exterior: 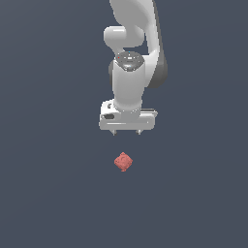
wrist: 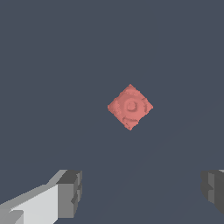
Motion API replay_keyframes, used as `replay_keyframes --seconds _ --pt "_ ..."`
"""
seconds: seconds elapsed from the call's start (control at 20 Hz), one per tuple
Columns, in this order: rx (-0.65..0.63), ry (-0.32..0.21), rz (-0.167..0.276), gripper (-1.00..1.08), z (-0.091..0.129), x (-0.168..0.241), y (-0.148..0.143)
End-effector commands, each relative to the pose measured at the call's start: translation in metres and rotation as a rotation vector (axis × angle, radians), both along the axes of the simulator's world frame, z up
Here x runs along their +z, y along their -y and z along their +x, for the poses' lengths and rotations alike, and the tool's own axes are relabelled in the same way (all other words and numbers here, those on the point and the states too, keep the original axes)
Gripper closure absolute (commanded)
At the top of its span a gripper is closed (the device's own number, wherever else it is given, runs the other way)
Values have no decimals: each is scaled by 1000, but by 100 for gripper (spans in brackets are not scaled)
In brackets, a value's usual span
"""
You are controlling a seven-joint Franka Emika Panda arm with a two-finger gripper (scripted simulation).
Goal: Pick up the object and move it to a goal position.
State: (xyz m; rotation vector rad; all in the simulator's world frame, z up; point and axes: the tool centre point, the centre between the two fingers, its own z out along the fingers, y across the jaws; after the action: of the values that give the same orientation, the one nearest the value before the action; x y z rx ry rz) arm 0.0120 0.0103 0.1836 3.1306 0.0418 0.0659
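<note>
No writing or brand mark can be read on anything here. The single white arm hangs straight down, its wrist vertical over the dark grey floor. Its gripper has both fingers spread wide and holds nothing. One red-pink object, rough and turned corner-on, lies on the floor just below the fingertips, clear of them.

Flat, even, dim render light; no cast shadows visible on slate-grey ground. Soft shading on white arm, darker toward exterior view's right. No glare, no blur, no edge distortion. Coarse, pixelated edges.
</note>
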Motion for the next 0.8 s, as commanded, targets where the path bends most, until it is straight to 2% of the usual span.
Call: replay_keyframes --seconds 0.0,0.45,0.75 --pt "0 0 0 -92 0 0 0" --pt "78 18 -14 -92 6 10 -27" --pt "83 17 -14 -92 6 9 -27"
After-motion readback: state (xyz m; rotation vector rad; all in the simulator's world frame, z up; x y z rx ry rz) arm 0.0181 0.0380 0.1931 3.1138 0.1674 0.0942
